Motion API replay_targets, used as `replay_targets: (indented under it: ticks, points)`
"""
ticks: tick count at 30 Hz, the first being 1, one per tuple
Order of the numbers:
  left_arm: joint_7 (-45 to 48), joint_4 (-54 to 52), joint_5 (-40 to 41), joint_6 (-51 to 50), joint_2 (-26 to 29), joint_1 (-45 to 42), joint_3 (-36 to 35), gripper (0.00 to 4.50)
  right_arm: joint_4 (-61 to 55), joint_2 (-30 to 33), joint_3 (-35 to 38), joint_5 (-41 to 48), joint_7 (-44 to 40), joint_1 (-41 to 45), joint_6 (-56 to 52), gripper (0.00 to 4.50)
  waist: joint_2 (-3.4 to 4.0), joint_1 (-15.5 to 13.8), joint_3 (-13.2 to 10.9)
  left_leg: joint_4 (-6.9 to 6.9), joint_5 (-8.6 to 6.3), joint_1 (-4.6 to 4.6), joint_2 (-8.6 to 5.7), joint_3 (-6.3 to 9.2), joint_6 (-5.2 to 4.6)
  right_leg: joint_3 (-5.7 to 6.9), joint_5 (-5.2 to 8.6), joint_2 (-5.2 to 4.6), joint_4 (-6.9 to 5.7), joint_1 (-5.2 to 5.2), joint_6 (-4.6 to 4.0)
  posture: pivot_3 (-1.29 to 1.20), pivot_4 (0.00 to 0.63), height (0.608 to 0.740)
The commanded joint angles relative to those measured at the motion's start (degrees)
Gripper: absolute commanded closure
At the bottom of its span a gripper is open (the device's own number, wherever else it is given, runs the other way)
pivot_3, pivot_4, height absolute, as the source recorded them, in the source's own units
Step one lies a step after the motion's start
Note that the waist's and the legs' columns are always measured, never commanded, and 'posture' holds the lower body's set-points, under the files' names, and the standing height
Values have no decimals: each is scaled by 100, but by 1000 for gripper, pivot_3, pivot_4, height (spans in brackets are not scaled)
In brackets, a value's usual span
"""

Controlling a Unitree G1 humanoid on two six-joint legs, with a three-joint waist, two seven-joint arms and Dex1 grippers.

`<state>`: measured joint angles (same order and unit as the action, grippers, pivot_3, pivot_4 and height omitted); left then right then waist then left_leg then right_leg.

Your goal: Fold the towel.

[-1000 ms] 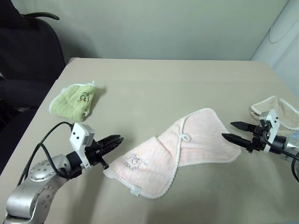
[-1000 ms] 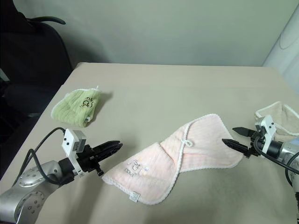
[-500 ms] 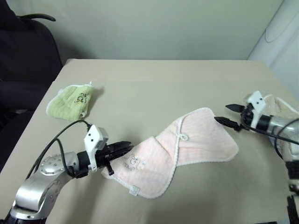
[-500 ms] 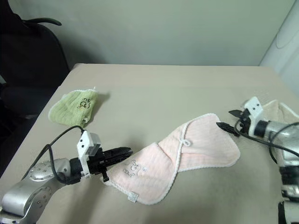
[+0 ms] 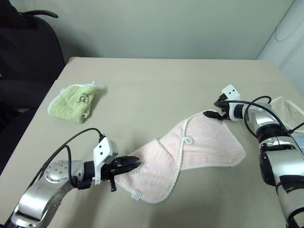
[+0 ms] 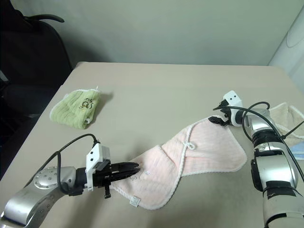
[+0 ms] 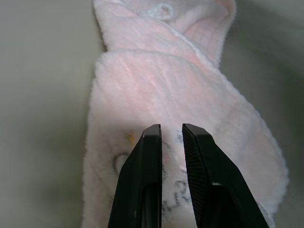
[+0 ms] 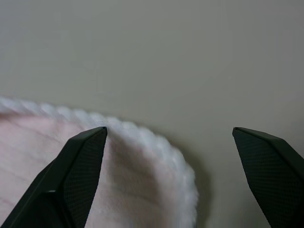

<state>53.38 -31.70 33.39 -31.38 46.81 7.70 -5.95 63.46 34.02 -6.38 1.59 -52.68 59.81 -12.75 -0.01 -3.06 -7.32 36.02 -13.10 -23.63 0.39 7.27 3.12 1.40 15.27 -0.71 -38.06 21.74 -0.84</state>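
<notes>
The towel (image 5: 190, 154) lies rumpled and partly folded on the table (image 5: 156, 90), nearer the front edge and right of centre, its white loop (image 5: 188, 140) on top where two flaps cross and its tag (image 5: 136, 194) at the front corner. The left gripper (image 5: 135, 166) lies low over the towel's left end; the left wrist view adds what the head views cannot: its fingers (image 7: 142, 175) are nearly together with a thin gap, poised above the embroidered motif (image 7: 173, 199), and whether they pinch any cloth cannot be told. The right gripper (image 6: 214, 120) sits at the towel's far right corner; the right wrist view shows its fingers (image 8: 78, 166) spread wide, with the white-trimmed corner (image 8: 161, 156) between them and nothing grasped. The head views alone take in the rest: a green towel (image 5: 71, 102) bunched at the far left, a cream towel (image 5: 287, 111) at the right edge, a smooth beige tabletop, a dark chair (image 5: 28, 52) beyond the left corner, and a pale wall (image 5: 166, 23) behind.
</notes>
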Motion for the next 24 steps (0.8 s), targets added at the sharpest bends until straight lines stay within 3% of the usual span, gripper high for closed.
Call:
replay_targets:
  ticks: [1,8,20,21,23,24]
  points:
    - [-23,-284,1,80,88,161,-251,3702,144,120,113,-75,-262,238,274,35,1,6,-1,0,-2,1,2,-1,4,0,1,2,-1,0,-2,0,150,740]
    - [-16,-306,14,63,116,170,-279,3702,372,58,183,-108,-480,243,158,35,1,6,-1,0,-5,2,11,-2,13,0,4,10,-3,0,-7,0,150,740]
    - [572,-26,-187,308,561,-160,-157,3702,78,59,287,-66,-542,-12,226,4241,2,7,-1,0,-15,5,38,-3,33,0,10,38,-2,0,-26,0,150,740]
    - [633,-11,-219,341,600,-168,-140,3702,17,59,287,-67,-544,-46,255,4480,2,7,-1,0,-16,6,39,-3,34,0,11,39,-3,0,-27,0,150,740]
    - [972,-31,-253,404,808,-237,12,3702,-152,55,302,-48,-517,-158,228,4480,2,7,-1,0,-16,6,39,-3,34,0,11,40,-3,0,-28,0,150,740]
    - [1128,-51,-251,408,912,-270,90,3319,-239,57,319,-28,-512,-221,214,4500,2,8,-1,0,-16,6,40,-3,34,0,11,40,-3,0,-28,0,150,740]
